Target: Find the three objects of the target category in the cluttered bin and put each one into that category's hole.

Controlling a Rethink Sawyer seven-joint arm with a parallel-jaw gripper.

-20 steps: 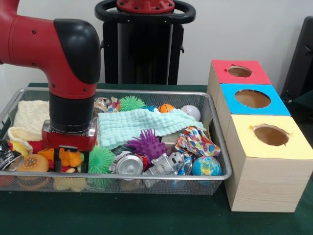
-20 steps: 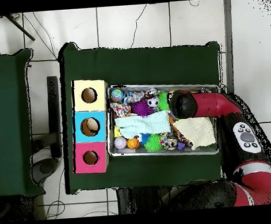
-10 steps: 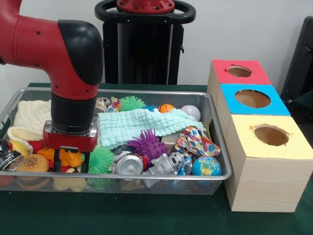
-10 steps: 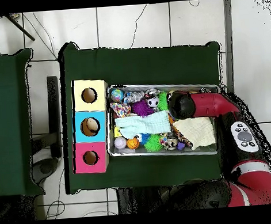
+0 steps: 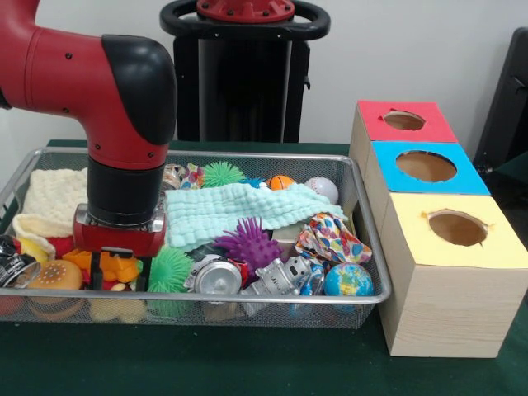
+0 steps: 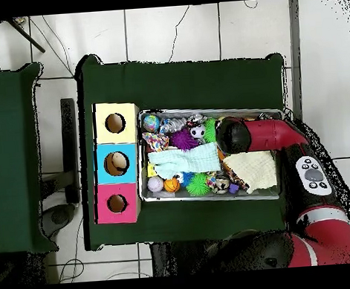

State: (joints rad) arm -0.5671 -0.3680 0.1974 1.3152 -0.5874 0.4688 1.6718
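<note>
The wire bin point(image 5: 247, 154) is packed with toys. My gripper point(image 5: 120, 271) is sunk into its front left corner, right over an orange toy point(image 5: 120, 266); whether it grips the toy is hidden. A burger toy point(image 5: 54, 275) and a green spiky ball point(image 5: 170, 268) flank it. In the overhead view the arm's wrist point(image 6: 233, 135) covers the gripper. Balls lie in the bin: a globe ball point(image 5: 347, 280), a baseball point(image 5: 322, 190), a small basketball point(image 5: 281, 182) and a purple spiky ball point(image 5: 250, 242). Beside the bin stand the red box point(image 5: 404, 121), blue box point(image 5: 426, 166) and yellow box point(image 5: 457, 228), each with a hole.
A mint cloth point(image 5: 239, 206) drapes across the bin's middle and a cream cloth point(image 5: 51, 198) fills the back left. A crushed can point(image 5: 219, 276), a silver robot toy point(image 5: 280, 279) and a patterned cloth point(image 5: 330, 239) crowd the front.
The arm's elbow has shifted slightly to the right in the front view. The gripper stays low over the orange toy.
</note>
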